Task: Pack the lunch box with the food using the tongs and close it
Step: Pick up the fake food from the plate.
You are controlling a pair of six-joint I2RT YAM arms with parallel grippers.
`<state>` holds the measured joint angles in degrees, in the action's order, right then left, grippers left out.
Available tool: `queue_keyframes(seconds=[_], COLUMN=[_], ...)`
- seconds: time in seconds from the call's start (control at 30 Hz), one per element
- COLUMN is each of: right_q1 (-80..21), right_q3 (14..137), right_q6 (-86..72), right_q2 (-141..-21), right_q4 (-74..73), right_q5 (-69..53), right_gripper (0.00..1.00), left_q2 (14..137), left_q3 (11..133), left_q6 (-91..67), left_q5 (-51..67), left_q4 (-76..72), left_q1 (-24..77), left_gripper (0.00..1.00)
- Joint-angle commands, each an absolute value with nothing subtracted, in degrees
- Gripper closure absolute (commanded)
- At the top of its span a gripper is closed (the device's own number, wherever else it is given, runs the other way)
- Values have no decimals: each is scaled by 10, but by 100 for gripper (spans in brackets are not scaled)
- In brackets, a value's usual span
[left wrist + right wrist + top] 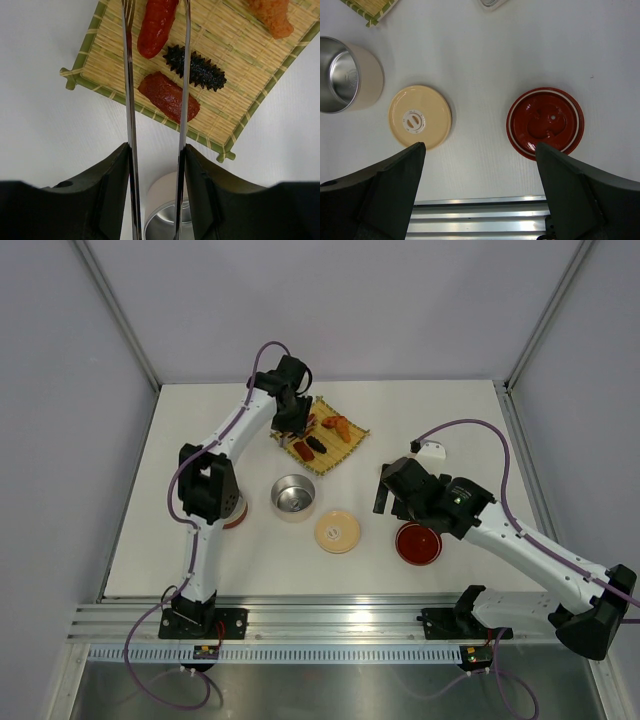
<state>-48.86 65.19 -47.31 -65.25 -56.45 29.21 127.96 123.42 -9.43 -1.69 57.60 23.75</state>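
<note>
On white table (280,565), grey walls (350,300) round: L gripper (156,155) clamped on tongs (129,100) over mat (235,45); R gripper (480,150) jaws apart.

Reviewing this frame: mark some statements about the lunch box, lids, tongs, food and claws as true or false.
1. The cream lid sits on the lunch box. False: it lies flat beside the open box.
2. The left claw holds the tongs. True.
3. The right claw grips the red lid. False: it is open and holds nothing.
4. The food lies on the woven mat. True.
5. Some pieces are already packed in the lunch box. False: its inside shows only bare steel.
</note>
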Motion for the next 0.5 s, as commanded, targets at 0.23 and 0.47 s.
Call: queue_keyframes(seconds=[0.23,0.47], right_q1=[-489,-489], right_q3=[670,675], right_q6=[-481,-475], right_q2=[-658,-658], right_q4=[-561,-556], right_q5=[292,287], right_gripper=[1,0], left_q2=[1254,1223], left_q3=[1245,1256], left_q6=[-94,-102], left_q5=[-13,-15], left_q4=[578,580], left_q1=[248,251], left_gripper=[74,91])
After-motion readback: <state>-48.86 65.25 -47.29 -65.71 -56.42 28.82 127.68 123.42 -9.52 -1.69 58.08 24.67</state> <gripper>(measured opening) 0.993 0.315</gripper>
